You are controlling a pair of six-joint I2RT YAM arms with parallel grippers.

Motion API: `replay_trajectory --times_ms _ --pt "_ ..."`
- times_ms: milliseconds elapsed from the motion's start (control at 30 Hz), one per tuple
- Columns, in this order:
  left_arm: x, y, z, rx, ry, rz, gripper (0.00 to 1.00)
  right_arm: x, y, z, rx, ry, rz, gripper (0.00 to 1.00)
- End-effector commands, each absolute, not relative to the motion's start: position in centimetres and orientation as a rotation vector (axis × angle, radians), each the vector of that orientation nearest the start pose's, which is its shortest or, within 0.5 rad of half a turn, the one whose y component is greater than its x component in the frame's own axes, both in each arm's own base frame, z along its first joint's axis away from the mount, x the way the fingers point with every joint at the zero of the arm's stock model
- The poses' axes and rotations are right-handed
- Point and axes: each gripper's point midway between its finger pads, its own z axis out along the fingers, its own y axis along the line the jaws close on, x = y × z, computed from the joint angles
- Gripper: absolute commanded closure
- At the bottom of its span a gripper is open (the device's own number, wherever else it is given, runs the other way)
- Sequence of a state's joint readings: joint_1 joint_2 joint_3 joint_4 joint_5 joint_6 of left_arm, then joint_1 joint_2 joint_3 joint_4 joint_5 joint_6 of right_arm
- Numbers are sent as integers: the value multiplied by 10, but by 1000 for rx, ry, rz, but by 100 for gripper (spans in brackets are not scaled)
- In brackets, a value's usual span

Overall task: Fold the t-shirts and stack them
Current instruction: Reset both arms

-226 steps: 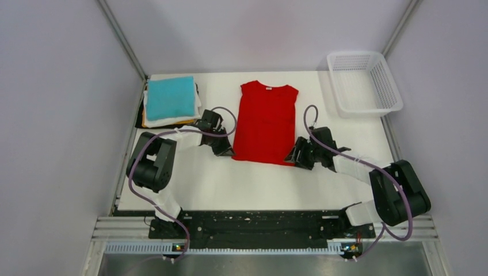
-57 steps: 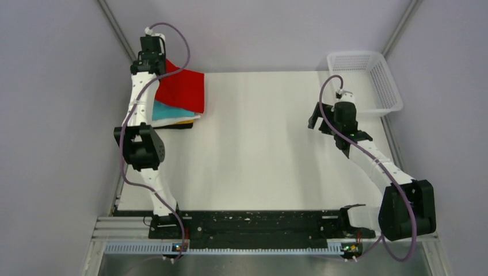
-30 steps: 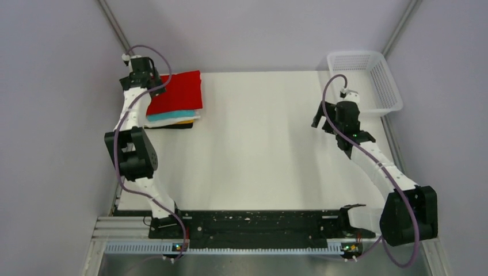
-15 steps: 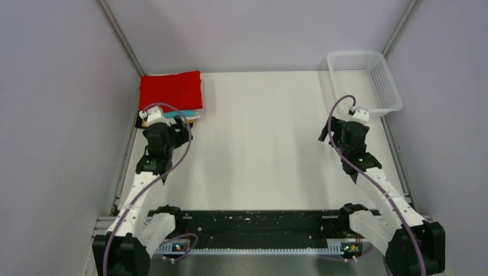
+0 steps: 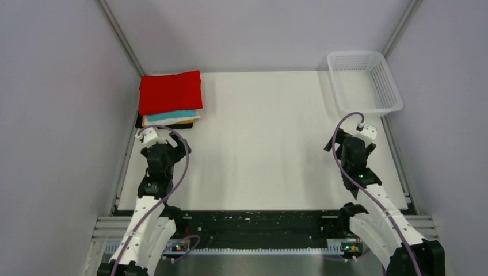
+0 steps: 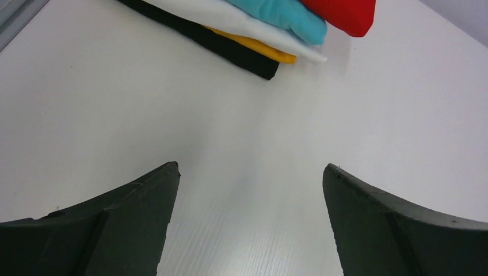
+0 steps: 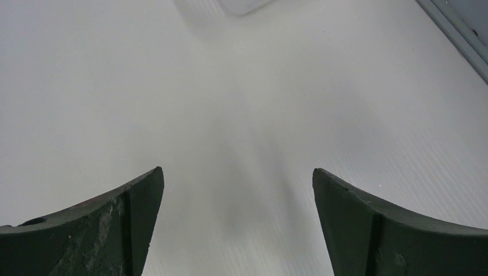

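The folded red t-shirt (image 5: 170, 92) lies on top of a stack at the table's far left corner, over teal (image 5: 171, 115), white, orange and black folded shirts. In the left wrist view the same pile shows at the top: red (image 6: 344, 12), teal (image 6: 285, 15), white (image 6: 230, 18), orange (image 6: 259, 48), black (image 6: 213, 45). My left gripper (image 5: 163, 145) hovers a little in front of the stack, open and empty; its fingers frame bare table (image 6: 251, 168). My right gripper (image 5: 347, 141) is open and empty over the right side of the table (image 7: 237, 170).
A white mesh basket (image 5: 363, 81) stands at the far right corner; its corner edge shows at the top of the right wrist view (image 7: 241, 7). Grey walls and metal rails border the white table (image 5: 259, 149) on both sides.
Both arms have drawn back toward their bases with grippers open. The left one left the red shirt lying on the stack, where it has not moved since.
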State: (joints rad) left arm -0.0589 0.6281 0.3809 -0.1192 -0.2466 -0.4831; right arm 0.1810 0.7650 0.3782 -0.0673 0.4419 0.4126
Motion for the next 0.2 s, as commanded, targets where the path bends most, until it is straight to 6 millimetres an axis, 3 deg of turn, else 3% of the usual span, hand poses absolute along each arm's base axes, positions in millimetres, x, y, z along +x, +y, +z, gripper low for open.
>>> replay_trajectory --times_ms 0,167 --pt "287 9 160 -564 1762 -141 1 290 -12 132 550 1837 -50 1" --pt "289 7 162 -557 1770 -147 1 290 -11 131 547 1842 -50 1"
